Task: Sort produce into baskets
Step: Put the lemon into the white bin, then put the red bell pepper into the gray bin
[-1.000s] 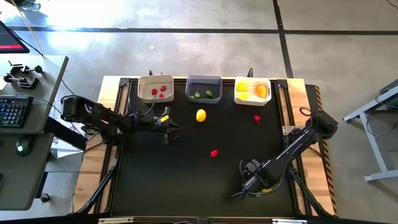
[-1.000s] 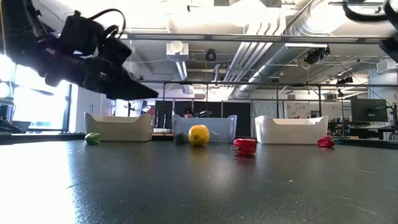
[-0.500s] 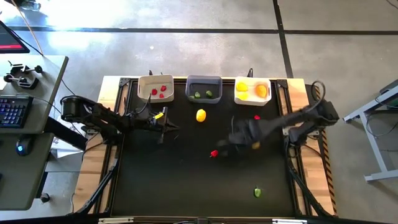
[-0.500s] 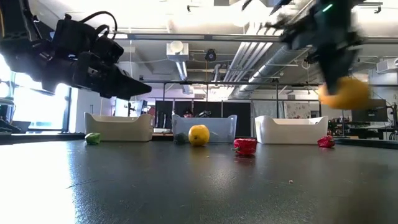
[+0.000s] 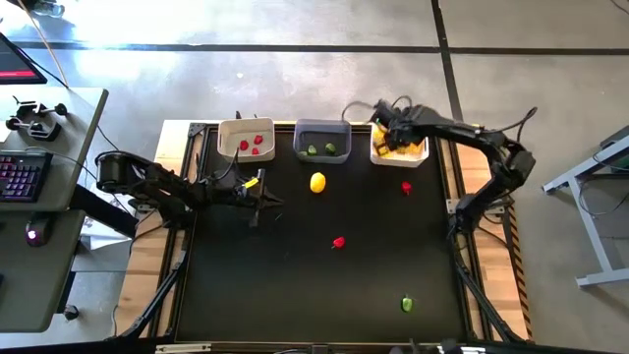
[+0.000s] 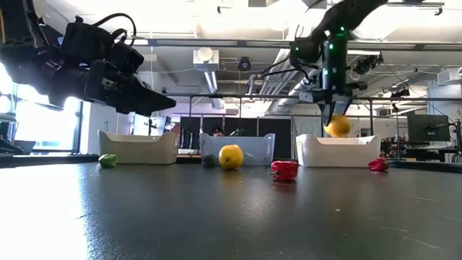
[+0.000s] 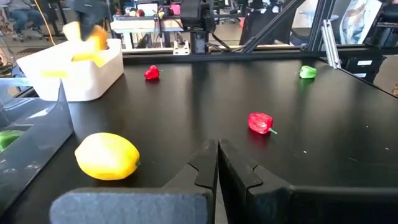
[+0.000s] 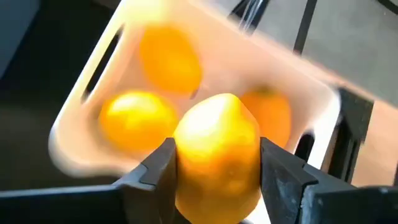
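Note:
My right gripper is over the white basket at the far right, shut on a yellow lemon, which also shows in the low view. That basket holds other yellow-orange pieces. My left gripper hangs shut and empty over the table's left half, below the cream-white basket. A second lemon, two red pieces and a green piece lie on the black table. My right gripper pinches the lemon between its two fingers, one on each opposite side of the fruit. The fingers come from above, pointing down. The lemon hangs clear, just above the white basket's rim.
The cream-white basket holds red pieces. The dark grey basket between the other two holds green pieces. The three baskets stand in a row along the far edge. A desk with a keyboard stands left of the table.
My right gripper has risen from the table's near right part and swept toward the far edge with the yellow lemon lifted clear, and now stands over the white basket. A green piece near the front edge has come into view where the gripper had been.

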Robot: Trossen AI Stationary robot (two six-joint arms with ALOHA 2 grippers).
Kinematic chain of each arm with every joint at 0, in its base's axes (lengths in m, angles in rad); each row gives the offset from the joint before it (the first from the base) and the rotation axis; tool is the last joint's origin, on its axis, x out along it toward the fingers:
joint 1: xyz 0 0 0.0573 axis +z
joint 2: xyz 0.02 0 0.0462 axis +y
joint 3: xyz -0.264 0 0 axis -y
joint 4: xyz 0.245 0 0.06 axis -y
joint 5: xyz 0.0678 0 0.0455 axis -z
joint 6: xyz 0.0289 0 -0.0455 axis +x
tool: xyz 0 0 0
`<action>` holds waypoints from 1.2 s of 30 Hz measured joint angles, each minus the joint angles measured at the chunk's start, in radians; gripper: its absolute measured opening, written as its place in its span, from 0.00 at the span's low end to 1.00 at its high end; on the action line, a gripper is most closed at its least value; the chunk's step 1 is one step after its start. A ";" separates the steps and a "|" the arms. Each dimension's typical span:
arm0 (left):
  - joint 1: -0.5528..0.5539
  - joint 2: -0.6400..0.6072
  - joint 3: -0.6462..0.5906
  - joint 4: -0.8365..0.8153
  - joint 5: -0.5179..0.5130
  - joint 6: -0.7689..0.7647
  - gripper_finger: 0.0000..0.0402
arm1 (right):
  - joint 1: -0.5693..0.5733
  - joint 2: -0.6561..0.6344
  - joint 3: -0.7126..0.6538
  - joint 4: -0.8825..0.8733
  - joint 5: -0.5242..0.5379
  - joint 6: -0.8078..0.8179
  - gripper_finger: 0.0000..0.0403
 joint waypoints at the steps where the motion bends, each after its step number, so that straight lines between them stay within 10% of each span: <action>1: 0.000 0.000 0.000 -0.001 0.000 0.000 0.00 | -0.028 0.002 0.000 0.031 -0.002 -0.024 0.39; 12: 0.000 0.000 0.001 -0.014 -0.002 -0.034 0.00 | -0.112 0.106 -0.027 0.155 -0.045 -0.119 0.42; 25: 0.000 0.000 0.001 -0.013 -0.012 -0.020 0.00 | -0.075 0.112 0.037 0.155 -0.027 -0.188 0.75; 30: 0.001 0.000 0.003 -0.007 -0.014 -0.019 0.00 | -0.004 0.077 0.076 0.183 -0.029 -0.201 0.66; 36: 0.006 0.000 0.003 -0.012 -0.016 0.006 0.00 | 0.146 -0.022 -0.038 0.273 -0.016 -0.175 0.29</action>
